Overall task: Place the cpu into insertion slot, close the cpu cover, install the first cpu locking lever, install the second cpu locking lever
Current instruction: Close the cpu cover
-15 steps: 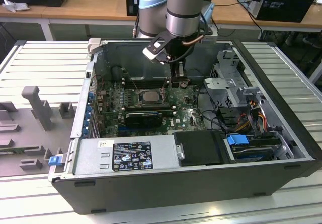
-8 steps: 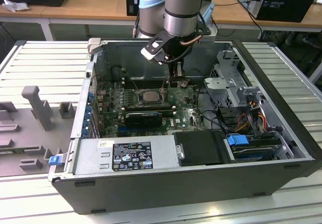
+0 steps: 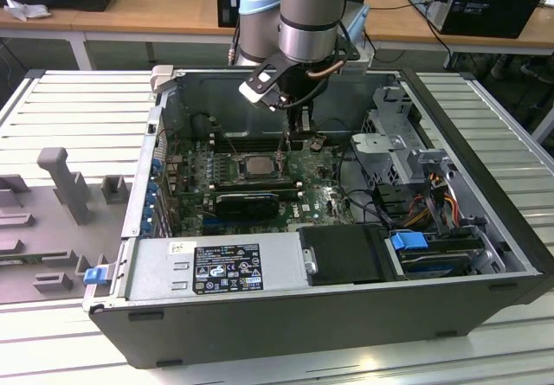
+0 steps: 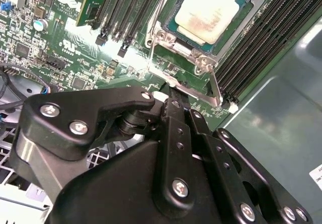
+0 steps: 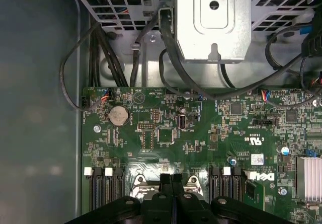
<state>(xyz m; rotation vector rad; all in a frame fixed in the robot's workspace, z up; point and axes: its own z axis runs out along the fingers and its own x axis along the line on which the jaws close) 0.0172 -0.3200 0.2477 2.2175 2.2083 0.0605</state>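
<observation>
Black pincer [image 5: 171, 176] clenched, fingers pressed together inside the open dark grey computer case [image 3: 303, 316] on the slatted grey table [image 3: 78, 99]. Tips meet a thin silver metal lever rod [image 4: 201, 95] on the green circuit board [image 5: 201, 133]; the rod is not pinched. Small square silver-topped cpu [image 4: 209, 15] sits in the dark square insertion slot [image 4: 171, 22]. Silver-grey metal frame cpu cover [image 4: 181, 48] stands open beside it.
</observation>
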